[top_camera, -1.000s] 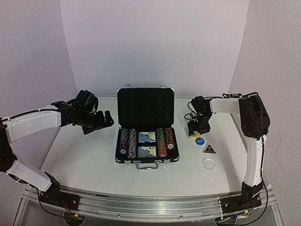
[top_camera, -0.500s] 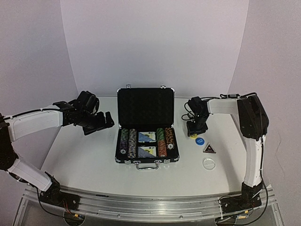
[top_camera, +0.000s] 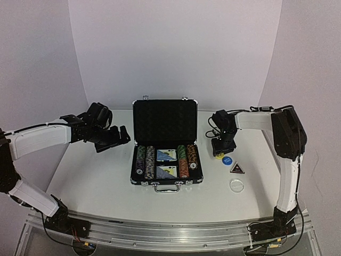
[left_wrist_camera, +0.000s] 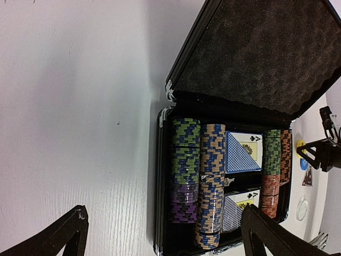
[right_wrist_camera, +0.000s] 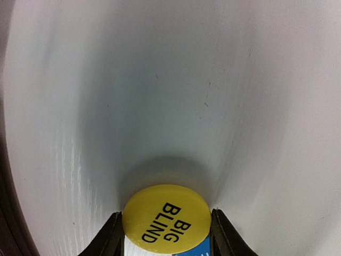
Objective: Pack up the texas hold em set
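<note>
Top external view: on the worktop (top_camera: 90,176) the black briefcase (top_camera: 165,121) is seen open, with striped poker chips (top_camera: 149,160) and blue-backed card decks (top_camera: 167,172) packed inside. Left of the briefcase, the left jaws are held spread. To its right, the yellow disc (right_wrist_camera: 166,218) is pinched by the right jaws; the blue disc (top_camera: 227,159), triangular button (top_camera: 236,168) and clear disc (top_camera: 236,185) lie nearby.

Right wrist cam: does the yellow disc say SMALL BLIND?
No, the yellow disc has BIG BLIND printed on it in black letters.
</note>
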### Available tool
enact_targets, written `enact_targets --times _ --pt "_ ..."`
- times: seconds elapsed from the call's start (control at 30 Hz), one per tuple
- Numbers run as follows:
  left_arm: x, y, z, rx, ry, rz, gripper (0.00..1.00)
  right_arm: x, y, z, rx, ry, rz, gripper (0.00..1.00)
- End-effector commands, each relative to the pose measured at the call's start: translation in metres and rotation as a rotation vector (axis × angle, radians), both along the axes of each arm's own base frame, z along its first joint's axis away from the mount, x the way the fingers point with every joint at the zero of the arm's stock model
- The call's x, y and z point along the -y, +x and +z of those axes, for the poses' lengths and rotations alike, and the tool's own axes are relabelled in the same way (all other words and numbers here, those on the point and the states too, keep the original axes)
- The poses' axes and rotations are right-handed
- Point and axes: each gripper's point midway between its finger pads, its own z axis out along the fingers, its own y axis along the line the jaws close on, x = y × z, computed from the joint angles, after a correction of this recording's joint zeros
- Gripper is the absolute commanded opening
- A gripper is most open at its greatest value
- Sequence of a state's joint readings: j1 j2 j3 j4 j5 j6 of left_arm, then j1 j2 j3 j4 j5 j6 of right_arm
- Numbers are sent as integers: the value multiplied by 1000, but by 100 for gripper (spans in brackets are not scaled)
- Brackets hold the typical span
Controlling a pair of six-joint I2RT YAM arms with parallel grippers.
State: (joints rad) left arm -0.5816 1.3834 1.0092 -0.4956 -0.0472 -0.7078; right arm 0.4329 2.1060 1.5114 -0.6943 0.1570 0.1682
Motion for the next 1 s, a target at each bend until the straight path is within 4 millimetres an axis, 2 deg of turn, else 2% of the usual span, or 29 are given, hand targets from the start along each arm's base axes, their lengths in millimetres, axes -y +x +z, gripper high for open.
enact_targets --times 0.0,0.17,0.33,0.47,0.57,0.63,0.87,0.97 --pt "4 7 13 48 -41 -1 100 -17 -12 57 68 61 24 36" --pt "4 9 12 51 -41 1 100 -43 -24 85 108 89 81 36" --pt "4 12 9 48 -45 4 100 -105 -42 99 116 148 215 36" --pt "2 14 6 43 -43 7 100 -160 -45 103 131 194 306 35" --pt "-1 14 6 47 -46 12 100 -195 -45 102 145 215 366 35" --pt "-3 14 7 48 -46 14 100 -214 -41 93 144 224 391 35" --pt "-11 9 3 44 -50 26 100 -255 -25 68 180 201 450 35" --pt "-12 7 3 40 -52 26 100 -267 -20 54 175 204 458 35"
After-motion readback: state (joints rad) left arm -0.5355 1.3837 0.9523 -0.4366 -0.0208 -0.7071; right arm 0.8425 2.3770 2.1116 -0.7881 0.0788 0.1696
